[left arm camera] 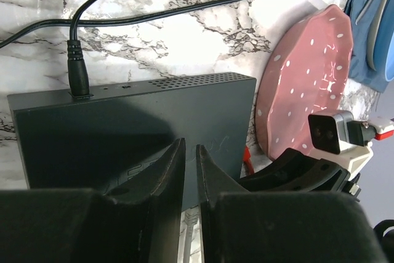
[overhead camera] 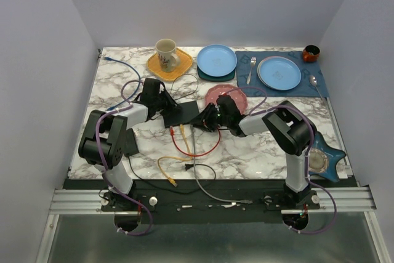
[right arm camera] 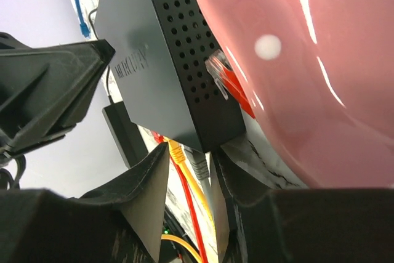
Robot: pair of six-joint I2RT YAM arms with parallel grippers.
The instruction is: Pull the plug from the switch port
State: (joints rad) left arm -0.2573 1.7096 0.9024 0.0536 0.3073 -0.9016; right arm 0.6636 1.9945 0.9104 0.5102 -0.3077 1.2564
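I see the switch [left arm camera: 135, 121] lying flat in the middle of the marble table [overhead camera: 258, 152], just beside the pink dotted plate [left arm camera: 308, 78]. A black cord [left arm camera: 78, 72] is plugged into its far edge.

My left gripper [left arm camera: 191, 161] hangs right over the top of the switch. Its two fingers [left arm camera: 163, 177] are nearly together, with only a thin gap. I see nothing pinched in that gap. I cannot tell if the tips touch the box.

My right gripper [right arm camera: 189, 159] is at the near corner of the switch, down by the sockets. A yellow plug [right arm camera: 177, 151] and a grey plug [right arm camera: 198, 167] sit there side by side. The grey one shows in the space between the fingers. The fingers are apart, one on each side, and I cannot tell if they squeeze it or not.

A red plug [right arm camera: 233, 84] with a clear tip lies between the holey side of the switch and the pink plate. A red wire [overhead camera: 203, 149], a yellow wire [overhead camera: 163, 161] and a grey wire [overhead camera: 197, 177] trail toward me across the table.
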